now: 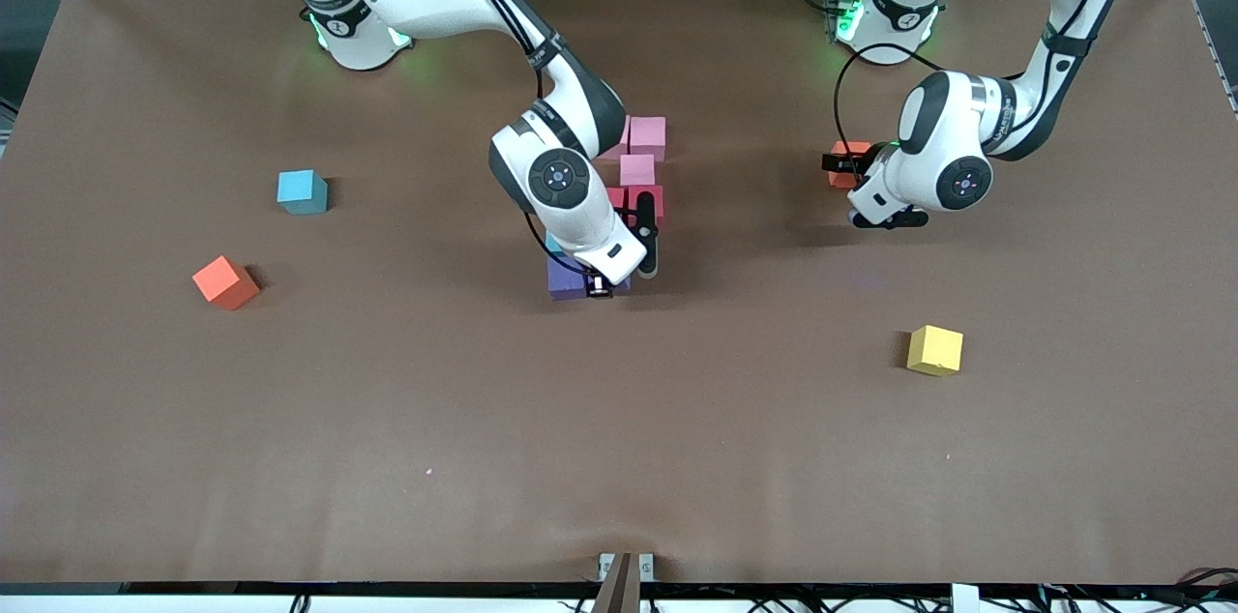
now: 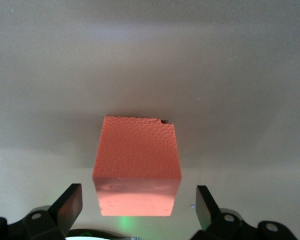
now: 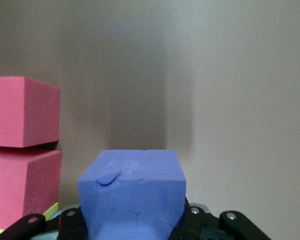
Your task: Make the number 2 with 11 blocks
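Lying nearest the camera: yellow block (image 1: 935, 349), at about four o'clock on the surface (image 1: 484, 439). Sitting well apart at nine o'clock: orange block (image 1: 225, 282) and light blue block (image 1: 303, 191). Gripping a purple block (image 3: 132, 192) at the centre, jaws narrowed on it: right gripper (image 1: 619, 279), hovering at the camera end of the partly built number 2 (image 1: 638, 170), pink and red cubes showing. Hovering wide apart over another orange block (image 2: 137, 167) at two o'clock: left gripper (image 2: 139, 205).

A brown table (image 1: 619, 458) stands under even, soft light.
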### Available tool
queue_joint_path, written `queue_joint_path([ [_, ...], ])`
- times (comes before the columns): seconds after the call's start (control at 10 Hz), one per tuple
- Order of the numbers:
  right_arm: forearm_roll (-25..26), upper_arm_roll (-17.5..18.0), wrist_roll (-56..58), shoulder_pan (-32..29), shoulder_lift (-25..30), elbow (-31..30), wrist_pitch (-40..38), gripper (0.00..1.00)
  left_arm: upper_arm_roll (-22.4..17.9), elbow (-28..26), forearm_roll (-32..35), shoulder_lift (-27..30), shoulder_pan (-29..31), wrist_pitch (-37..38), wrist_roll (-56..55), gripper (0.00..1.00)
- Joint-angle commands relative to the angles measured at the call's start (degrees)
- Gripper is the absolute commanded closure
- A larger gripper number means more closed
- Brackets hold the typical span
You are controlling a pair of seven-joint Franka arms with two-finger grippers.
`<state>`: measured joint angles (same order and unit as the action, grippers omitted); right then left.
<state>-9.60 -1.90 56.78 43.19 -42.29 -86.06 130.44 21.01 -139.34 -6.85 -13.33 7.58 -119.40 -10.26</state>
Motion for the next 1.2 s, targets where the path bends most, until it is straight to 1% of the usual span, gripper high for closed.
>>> queue_joint_path([
  [0.0,0.55,0.41,1.32,-0.30,-1.57,0.46,-0.27,0.75,0.43,0.91,-1.06,-1.26,0.06,-0.13,-0.29,0.00],
  [0.6,0.20,0.41,0.97,-1.18,-2.19,-0.60,-0.18,0.74,0.26,3.02,-0.70,-4.25,0.68,-0.13,-0.20,0.00],
  [0.9,-1.37,0.41,0.88,-1.01,-2.54,-0.60,-0.18,0.72,0.17,3.81,-0.62,-4.25,0.85,0.31,0.32,0.06],
  [1.0,-1.47,0.41,0.88,-0.83,-2.80,-0.51,-0.10,0.72,0.17,3.99,-0.62,-4.25,1.46,0.48,0.59,0.11],
  [1.1,-1.56,0.41,0.88,-0.57,-3.06,-0.51,0.60,0.71,0.17,3.99,-0.62,-4.34,1.90,0.49,0.68,0.19],
])
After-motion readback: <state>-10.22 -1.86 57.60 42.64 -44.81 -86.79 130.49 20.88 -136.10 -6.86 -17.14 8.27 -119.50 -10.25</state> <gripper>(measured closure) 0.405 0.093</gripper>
